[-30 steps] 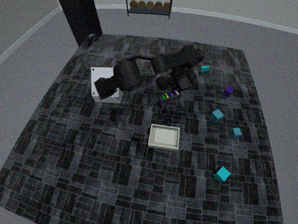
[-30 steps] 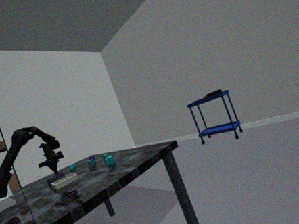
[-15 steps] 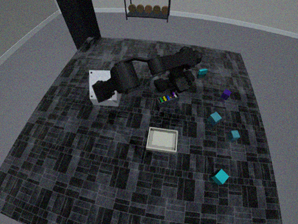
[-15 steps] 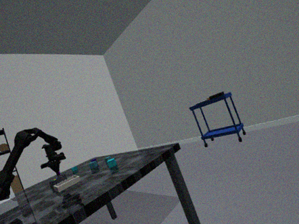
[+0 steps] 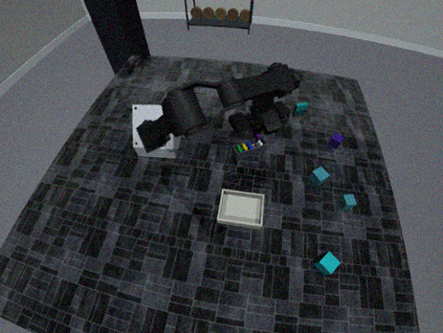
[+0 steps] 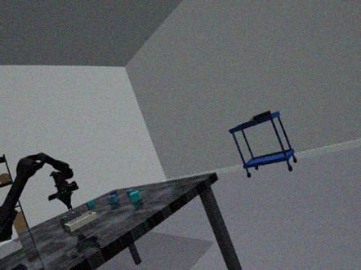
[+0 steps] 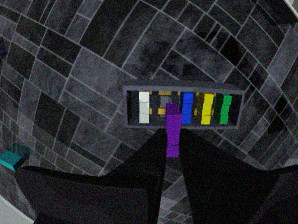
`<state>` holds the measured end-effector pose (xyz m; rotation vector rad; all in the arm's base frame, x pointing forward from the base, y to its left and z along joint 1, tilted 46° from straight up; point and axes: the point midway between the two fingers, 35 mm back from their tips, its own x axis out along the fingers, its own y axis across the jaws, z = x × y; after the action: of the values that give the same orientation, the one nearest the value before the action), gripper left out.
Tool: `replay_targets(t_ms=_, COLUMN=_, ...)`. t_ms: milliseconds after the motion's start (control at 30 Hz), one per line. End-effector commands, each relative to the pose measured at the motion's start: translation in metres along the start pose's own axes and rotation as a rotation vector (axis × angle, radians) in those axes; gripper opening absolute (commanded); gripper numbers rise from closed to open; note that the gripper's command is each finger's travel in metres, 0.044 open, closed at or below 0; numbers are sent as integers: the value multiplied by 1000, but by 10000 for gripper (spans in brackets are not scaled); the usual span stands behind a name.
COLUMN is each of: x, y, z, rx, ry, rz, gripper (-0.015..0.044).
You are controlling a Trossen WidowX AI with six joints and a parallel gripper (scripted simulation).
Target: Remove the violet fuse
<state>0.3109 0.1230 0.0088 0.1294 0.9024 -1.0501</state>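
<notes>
My gripper (image 7: 172, 135) (image 6: 70, 207) is shut on the violet fuse (image 7: 173, 131) (image 5: 258, 136). The fuse is held upright above the fuse block, clear of its slot. In the wrist view an empty slot shows between the white fuse (image 7: 144, 107) and the blue fuse (image 7: 187, 107). The yellow fuse (image 7: 206, 108) and the green fuse (image 7: 225, 109) stand beside them in the dark fuse block (image 7: 184, 88) (image 5: 238, 153). The cream tray (image 5: 240, 222) (image 6: 81, 223) is empty and lies nearer the camera than the block in the top view.
Teal blocks (image 5: 321, 174) (image 5: 350, 200) (image 5: 329, 263) (image 5: 301, 108) and a purple block (image 5: 336, 140) lie to the right of the block and tray in the top view. A white box (image 5: 146, 114) lies at the left under the arm. A blue cart (image 6: 268, 159) stands away from the table.
</notes>
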Motion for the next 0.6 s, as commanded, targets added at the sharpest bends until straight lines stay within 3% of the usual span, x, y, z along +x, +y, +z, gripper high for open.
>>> replay_targets(t_ms=0, x=-8, y=1, z=1, rx=10, ry=7, rz=4, gripper=0)
replay_targets(t_ms=167, x=-8, y=0, z=5, rx=9, ry=8, rz=5, gripper=0)
replay_targets(t_ms=567, x=-9, y=-34, z=83, rx=5, ry=25, rz=15, gripper=0)
